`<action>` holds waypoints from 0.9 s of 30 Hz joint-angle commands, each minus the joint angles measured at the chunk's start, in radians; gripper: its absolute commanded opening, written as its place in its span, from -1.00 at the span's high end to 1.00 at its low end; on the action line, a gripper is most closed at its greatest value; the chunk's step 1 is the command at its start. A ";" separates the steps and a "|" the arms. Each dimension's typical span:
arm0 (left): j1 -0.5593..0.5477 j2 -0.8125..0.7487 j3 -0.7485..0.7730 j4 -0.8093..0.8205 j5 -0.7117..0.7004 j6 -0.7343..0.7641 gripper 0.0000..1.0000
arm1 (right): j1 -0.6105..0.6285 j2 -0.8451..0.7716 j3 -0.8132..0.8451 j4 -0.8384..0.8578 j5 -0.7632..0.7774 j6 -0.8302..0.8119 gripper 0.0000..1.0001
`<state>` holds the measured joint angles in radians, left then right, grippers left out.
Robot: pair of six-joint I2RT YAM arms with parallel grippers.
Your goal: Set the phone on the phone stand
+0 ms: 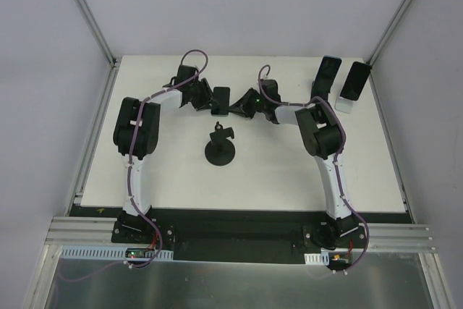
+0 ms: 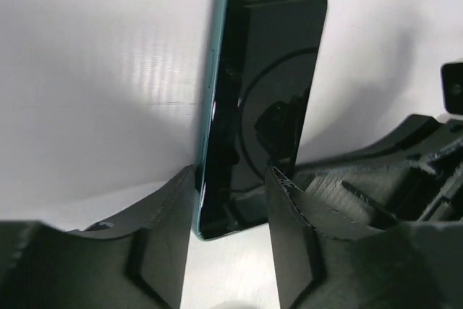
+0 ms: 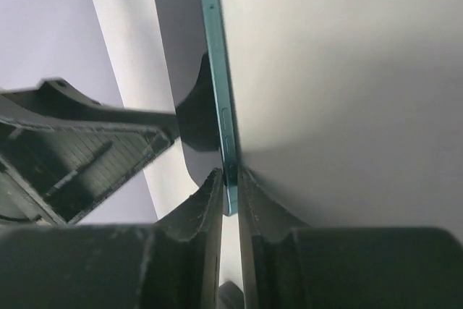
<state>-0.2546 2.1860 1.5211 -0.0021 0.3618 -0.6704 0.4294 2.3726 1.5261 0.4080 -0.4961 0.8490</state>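
A white table [image 1: 289, 179] fills the floor of a booth with plain grey walls [image 1: 239, 5] and slanted metal posts at the back corners. A black phone stand [image 1: 219, 151] sits on a round base near the middle of the table, with nothing on it. At the far right corner, two spare phones [image 1: 327, 76] lean upright side by side, the right one in a white holder [image 1: 346, 103].

The phone [image 1: 221, 98] is beyond the stand, in the space between the tips of the two arms and only a small gap from the stand. In the left wrist view it stands upright, with its dark glass facing the camera and a teal edge showing.

The right claw [image 3: 230, 179] is nearly closed. Its fingers [image 3: 210, 208] pinch the phone's thin edge, one pressed against each flat face.

The left claw [image 2: 230, 179] is open about half as wide as the phone, with its fingers at the phone's lower end. The left finger meets the teal edge and the right finger overlaps the glass. They are not squeezing the phone.
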 commanded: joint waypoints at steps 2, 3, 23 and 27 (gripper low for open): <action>-0.014 -0.106 -0.022 -0.108 -0.127 0.104 -0.08 | 0.098 -0.070 -0.021 0.067 -0.065 -0.025 0.67; -0.017 -0.109 -0.029 -0.116 -0.139 0.114 -0.31 | 0.103 -0.070 -0.023 0.086 -0.071 -0.015 0.67; -0.135 0.064 0.323 -0.576 -0.332 0.726 -0.98 | -0.239 -0.251 -0.328 0.437 -0.160 -0.016 -0.43; -0.155 0.090 0.367 -0.596 -0.356 0.726 -0.98 | -0.257 -0.228 -0.337 0.525 -0.183 0.044 -0.44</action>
<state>-0.3813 2.2505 1.8362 -0.5079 0.0708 -0.0029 0.1799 2.1693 1.1961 0.7731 -0.6247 0.8482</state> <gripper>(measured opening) 0.992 0.718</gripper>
